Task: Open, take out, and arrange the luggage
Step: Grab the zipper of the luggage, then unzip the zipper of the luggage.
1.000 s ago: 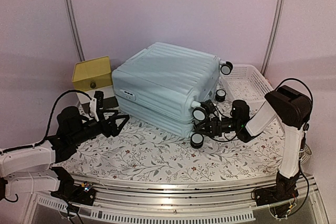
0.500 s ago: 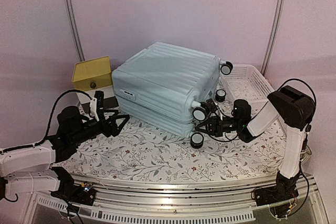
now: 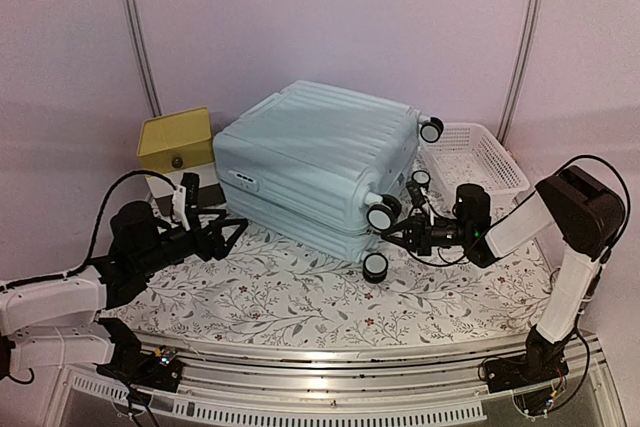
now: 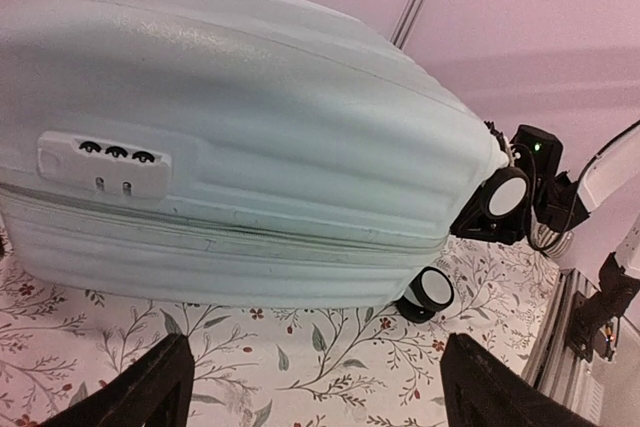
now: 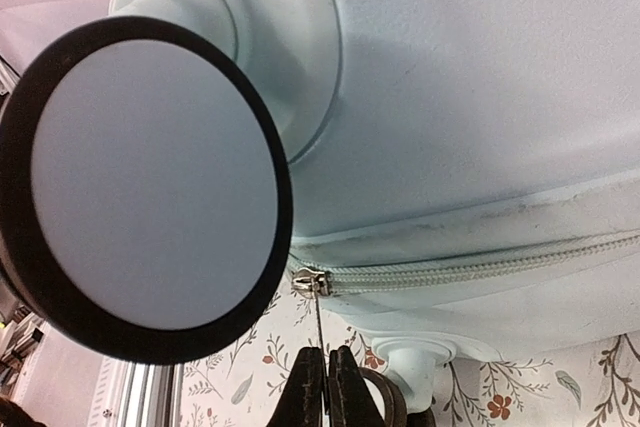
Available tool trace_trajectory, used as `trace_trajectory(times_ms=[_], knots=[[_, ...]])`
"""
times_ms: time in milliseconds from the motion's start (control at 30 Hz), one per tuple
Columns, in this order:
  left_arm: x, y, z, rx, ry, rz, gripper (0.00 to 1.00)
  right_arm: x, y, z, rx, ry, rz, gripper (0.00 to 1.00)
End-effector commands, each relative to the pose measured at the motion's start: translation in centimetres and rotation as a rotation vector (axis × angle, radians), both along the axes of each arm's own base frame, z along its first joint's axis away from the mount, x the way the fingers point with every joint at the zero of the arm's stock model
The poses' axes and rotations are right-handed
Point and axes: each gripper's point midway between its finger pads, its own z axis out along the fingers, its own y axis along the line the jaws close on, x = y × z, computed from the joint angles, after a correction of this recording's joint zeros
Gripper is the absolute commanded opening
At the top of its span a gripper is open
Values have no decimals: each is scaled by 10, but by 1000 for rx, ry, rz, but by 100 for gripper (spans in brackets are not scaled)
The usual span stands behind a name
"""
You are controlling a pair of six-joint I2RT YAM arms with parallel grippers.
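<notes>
Luggage [image 3: 320, 162] lies flat on its side mid-desk, both shells together, lid not raised. It takes up most of the far half of the desk [image 3: 290, 297], wheels toward your right arm.

Basket [image 3: 480, 162]: just right of the case, at the far right corner. Nothing visible in it from the top view.

Box [image 3: 175, 142]: yellow top, just left of the case at the back.

Left tool [image 3: 228, 235]: jaws spread wide, holding nothing. It hangs low over the cloth, near the front left corner of the case but apart from it, facing the lock [image 4: 105, 162].

Right tool [image 5: 326, 359]: fingers pressed fully together, beside the near-right wheel [image 5: 150, 187]. The wrist view shows the thin pull [image 5: 317, 319] running from the slider [image 5: 310, 282] straight into the fingertips, so it looks pinched.

Zip [image 4: 250, 237]: closed along the whole side that shows. The slider sits at the wheel corner.

Step in hand, as I read it: opening, at the very start; the pull is caught and nothing is unzipped yet.

Next move calls for a steady drag along the seam, line kept close to the shell so the slider does not bind at the corner curve. Watch for the pull slipping from the tips. The case may slide on the cloth, so you may want your left tool to brace it.
</notes>
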Motion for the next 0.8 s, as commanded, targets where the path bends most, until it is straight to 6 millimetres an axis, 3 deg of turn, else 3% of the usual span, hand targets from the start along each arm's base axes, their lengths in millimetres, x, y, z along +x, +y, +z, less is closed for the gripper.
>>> trace_trajectory(times_ms=[0,167,433,600,767], knots=[[1,-5,11,-4,-25,-13,88,34,-19,-8,-68,-15,-176,2],[1,-4,10,3,-25,-10,88,44,-28,-10,-135,-56,-261,2],[2,-5,5,3,-14,-13,88,28,-21,3,-221,-275,-272,2],[2,-5,6,2,-13,-13,88,49,-37,0,-293,-315,-416,3],[0,-3,7,0,-19,-7,88,73,-65,12,-356,-401,-623,2]])
